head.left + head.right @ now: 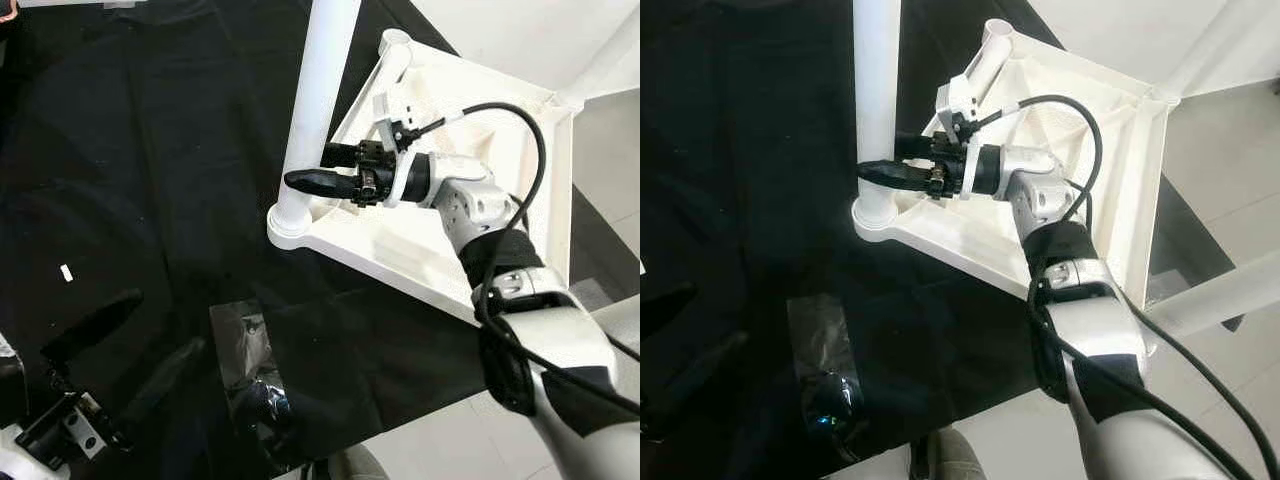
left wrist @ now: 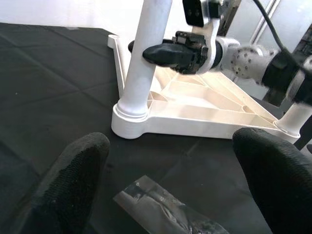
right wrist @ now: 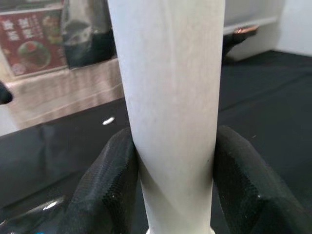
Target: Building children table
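A white table top (image 1: 520,200) lies upside down on a black mat (image 1: 150,150), with its ribbed underside facing up. One corner of it points toward the robot's left, and at this corner there is a round socket. A white leg (image 1: 318,110) stands in this socket. Its long axis is nearly upright, and it rises out of the top of the head views, leaning a little to the right in the left eye view.

The right gripper (image 1: 322,168) reaches from the right side, over the table top, to the lower part of the leg, a little above the socket. Its two black fingers are closed on the leg, one on each side. In the right wrist view the fingers (image 3: 105,187) press against both sides of the white tube, with no gap to see.

The left gripper (image 1: 125,350) hangs low over the mat, near the robot and well apart from the table top. Its fingers (image 2: 73,175) are spread wide and hold nothing.

A clear plastic bag (image 1: 245,360) lies flat on the mat between the left gripper and the table top. A small white piece (image 1: 66,272) lies on the mat further left. At the far corners of the table top, other white legs (image 1: 605,65) stick out to the right.
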Tool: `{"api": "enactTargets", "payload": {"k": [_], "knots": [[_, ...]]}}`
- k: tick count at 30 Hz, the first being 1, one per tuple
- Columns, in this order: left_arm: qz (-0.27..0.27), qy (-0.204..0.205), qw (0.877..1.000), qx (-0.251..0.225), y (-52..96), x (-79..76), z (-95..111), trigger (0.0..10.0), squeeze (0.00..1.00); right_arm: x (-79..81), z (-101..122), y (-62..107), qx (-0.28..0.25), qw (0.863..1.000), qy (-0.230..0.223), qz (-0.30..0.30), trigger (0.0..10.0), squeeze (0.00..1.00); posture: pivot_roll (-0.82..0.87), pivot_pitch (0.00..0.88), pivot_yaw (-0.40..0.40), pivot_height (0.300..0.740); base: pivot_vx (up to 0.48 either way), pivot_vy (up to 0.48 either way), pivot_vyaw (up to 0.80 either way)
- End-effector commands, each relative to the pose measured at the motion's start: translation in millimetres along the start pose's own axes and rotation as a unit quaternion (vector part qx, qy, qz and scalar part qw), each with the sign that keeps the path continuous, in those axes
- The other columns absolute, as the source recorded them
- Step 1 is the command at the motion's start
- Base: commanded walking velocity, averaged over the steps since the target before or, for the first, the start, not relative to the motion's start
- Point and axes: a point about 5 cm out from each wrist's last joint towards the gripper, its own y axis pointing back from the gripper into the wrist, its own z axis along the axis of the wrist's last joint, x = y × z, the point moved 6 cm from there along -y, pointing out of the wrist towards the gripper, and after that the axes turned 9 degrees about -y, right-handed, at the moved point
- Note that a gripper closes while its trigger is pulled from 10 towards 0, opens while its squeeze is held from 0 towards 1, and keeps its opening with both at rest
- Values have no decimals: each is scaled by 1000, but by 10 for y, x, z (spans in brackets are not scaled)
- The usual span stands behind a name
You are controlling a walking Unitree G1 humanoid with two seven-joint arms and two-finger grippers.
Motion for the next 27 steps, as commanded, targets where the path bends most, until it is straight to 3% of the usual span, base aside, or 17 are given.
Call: {"api": "enactTargets", "payload": {"k": [1,2,3,4,5,6,7,8,9,10,15,20,21,23,24,27], "knots": [[-8,-3,1000,2,-1,-30,14,10000,0,-39,-293,-6,42,998,-15,-39,0,0,231,316,-168,740,0,0,0],[-9,-3,1000,1,-1,-25,10,10000,0,-274,-681,15,81,965,-9,-249,0,0,212,308,-171,740,0,0,0],[-9,-3,1000,1,-1,-25,10,10000,0,-274,-681,15,81,965,-9,-249,0,0,212,308,-171,740,0,0,0],[-9,-3,1000,1,0,-21,8,10000,0,-296,-893,135,87,922,4,-378,0,0,212,308,-171,740,0,0,0],[-9,-2,1000,0,-6,-10,8,10000,0,-105,-1050,146,91,900,23,-425,0,0,219,311,-168,740,0,0,0],[-9,-2,1000,0,-6,-10,8,10000,0,-105,-1050,146,91,900,23,-425,0,0,219,311,-168,740,0,0,0],[-11,-2,1000,0,-11,-4,-1,10000,0,127,-1172,44,89,900,10,-427,0,0,205,305,-155,740,0,0,0],[-11,-2,1000,0,-11,-4,-1,10000,0,127,-1172,44,89,900,10,-427,0,0,205,305,-155,740,0,0,0],[-13,0,1000,-4,-31,-4,0,10000,0,284,-1202,-117,78,914,-4,-399,0,0,203,295,-154,740,0,0,0],[-16,1,1000,-7,-49,-3,-9,10000,0,347,-1212,-238,69,919,-18,-388,0,0,200,285,-149,740,0,0,0],[-21,1,1000,-12,-85,6,-22,10000,0,350,-1144,-440,49,926,-36,-374,0,0,200,272,-156,740,0,0,0],[-21,-2,1000,-14,-98,10,-18,10000,0,519,-989,-687,31,938,-50,-342,118,0,204,266,-158,740,0,0,0],[-21,-3,1000,-14,-96,13,-19,10000,0,546,-957,-696,30,936,-48,-347,10000,0,206,265,-157,740,0,0,0],[-21,-4,1000,-14,-93,17,-17,10000,0,637,-884,-753,26,946,-37,-320,10000,0,201,265,-154,740,0,0,0],[-21,-3,1000,-14,-93,17,-19,10000,0,685,-861,-767,25,951,-43,-306,10000,1000,199,265,-154,740,0,0,0],[-23,-2,1000,-14,-97,15,-27,10000,0,709,-796,-752,19,955,-47,-293,10000,1000,194,268,-151,740,0,0,0]]}}
